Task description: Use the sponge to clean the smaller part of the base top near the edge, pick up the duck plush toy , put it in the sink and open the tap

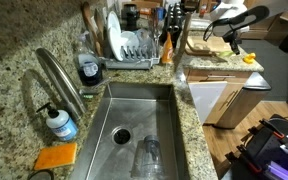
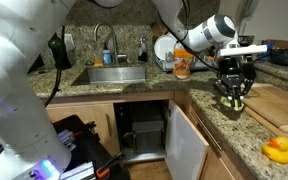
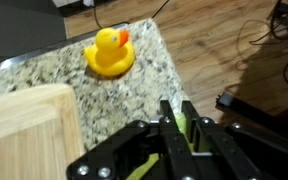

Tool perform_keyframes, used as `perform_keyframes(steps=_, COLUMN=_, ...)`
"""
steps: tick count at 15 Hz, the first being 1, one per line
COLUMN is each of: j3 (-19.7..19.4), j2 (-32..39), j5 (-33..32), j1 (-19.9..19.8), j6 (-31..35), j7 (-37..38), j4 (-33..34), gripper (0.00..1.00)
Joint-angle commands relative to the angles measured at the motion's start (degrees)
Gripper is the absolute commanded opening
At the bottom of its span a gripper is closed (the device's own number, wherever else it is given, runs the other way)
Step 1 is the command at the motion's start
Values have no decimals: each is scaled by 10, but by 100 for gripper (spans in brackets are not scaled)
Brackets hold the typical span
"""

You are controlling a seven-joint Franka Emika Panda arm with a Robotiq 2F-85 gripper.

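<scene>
Yellow duck plush toy, orange beak, on base top [image 3: 154,62]; fingers [image 3: 167,126] pinch green sponge [image 3: 181,124].

Yellow duck plush toy w/ orange beak, speckled beige-brown base top [image 3: 156,72], yellow-green sponge [image 3: 181,124]

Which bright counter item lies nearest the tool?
The yellow duck plush toy near the cutting board; the orange pad lies far off, by the sink.

duck plush toy: yellow, orange beak, upright near granite edge
base top [image 3: 152,72]: speckled granite
sink [image 1: 134,105]: steel basin
tap [image 1: 60,78]: arched gooseneck
sponge [image 2: 235,98]: yellow-green, held low over granite
</scene>
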Motion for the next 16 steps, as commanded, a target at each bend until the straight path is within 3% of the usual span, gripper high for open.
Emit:
perform_keyframes(steps=1, j3=-6, j2=-31, j5=25, j1=-26, j6=-61, j7=9, j4=-30, gripper=4)
perform_keyframes(steps=6, j3=9, j2=24, j5=69, j1=-45, j6=-95, j7=12, j4=25, gripper=4)
perform_keyframes(steps=8, j3=20, j2=49, j5=81, j1=-41, j6=-75, j7=17, j4=39, gripper=4)
perform_keyframes(steps=12, j3=31, j2=101, j5=49, j1=-21, j6=-1, j7=26, j4=58, gripper=4)
perform_keyframes(steps=16, j3=32, j2=121, j5=4, j1=5, j6=12, j7=17, j4=69, gripper=4)
